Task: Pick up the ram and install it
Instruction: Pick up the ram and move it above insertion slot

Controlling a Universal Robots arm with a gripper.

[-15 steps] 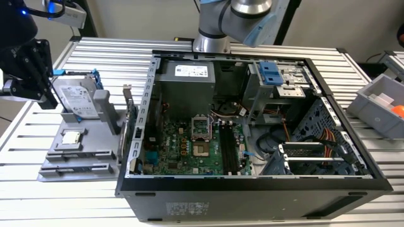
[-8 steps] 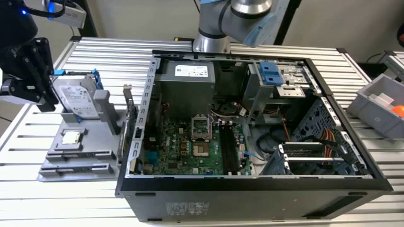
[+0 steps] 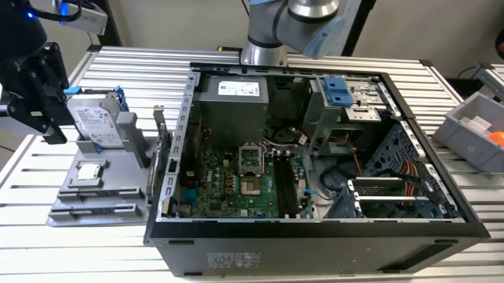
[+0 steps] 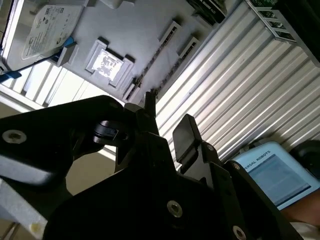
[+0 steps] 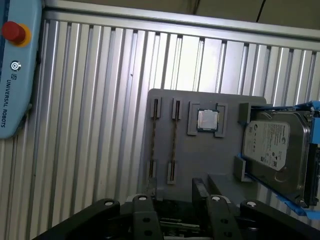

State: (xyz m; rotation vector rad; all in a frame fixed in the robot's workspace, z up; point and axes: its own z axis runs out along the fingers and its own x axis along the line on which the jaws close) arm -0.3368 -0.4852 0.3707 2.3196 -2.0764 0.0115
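We see the black 2-finger gripper (image 5: 175, 192) hanging over the flat gray plastic holder (image 5: 210, 162). The holder sits on the ribbed silver metal table (image 5: 90, 125). The gripper's fingers are spread apart, with nothing between them.

The holder has several things in it. The first long, thin, dark ram stick (image 5: 154, 142) stands on its edge in a pair of clips. The second ram stick (image 5: 175, 142) stands just beside it in the same way. Next to them, the small square silver chip (image 5: 207, 120) lies flat in its own pocket. At the far end, the silver hard drive in a blue bracket (image 5: 275, 145) leans tilted.

In the exterior view, the big open black computer case (image 3: 315, 233) stands to the holder's right. Inside lies the green board (image 3: 228, 183) with long black slots (image 3: 285, 183). A gray bin (image 3: 464, 127) at the exterior view's right holds something orange (image 3: 496, 138).
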